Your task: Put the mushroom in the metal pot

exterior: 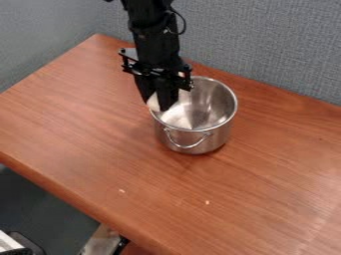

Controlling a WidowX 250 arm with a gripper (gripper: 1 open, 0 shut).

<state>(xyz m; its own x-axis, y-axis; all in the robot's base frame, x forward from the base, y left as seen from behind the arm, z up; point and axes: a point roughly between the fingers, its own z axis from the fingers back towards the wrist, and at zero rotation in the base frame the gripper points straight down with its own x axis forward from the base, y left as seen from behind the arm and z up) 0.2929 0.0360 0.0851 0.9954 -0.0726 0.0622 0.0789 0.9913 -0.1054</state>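
Note:
The metal pot (202,136) stands upright right of the table's middle, shiny silver with a small loop handle facing the front. My black gripper (160,102) points straight down at the pot's left rim, its fingertips dipping just inside the opening. The jaws stand narrow, closed on the mushroom (146,93). Only a pale sliver of it shows at the fingers' left side; its cap is hidden by the dark fingers. As far as it shows, the inside of the pot holds only reflections.
The brown wooden table (80,120) runs from the back left to the front right, with its front edge dropping to a dark floor. A grey wall (266,40) stands behind the table.

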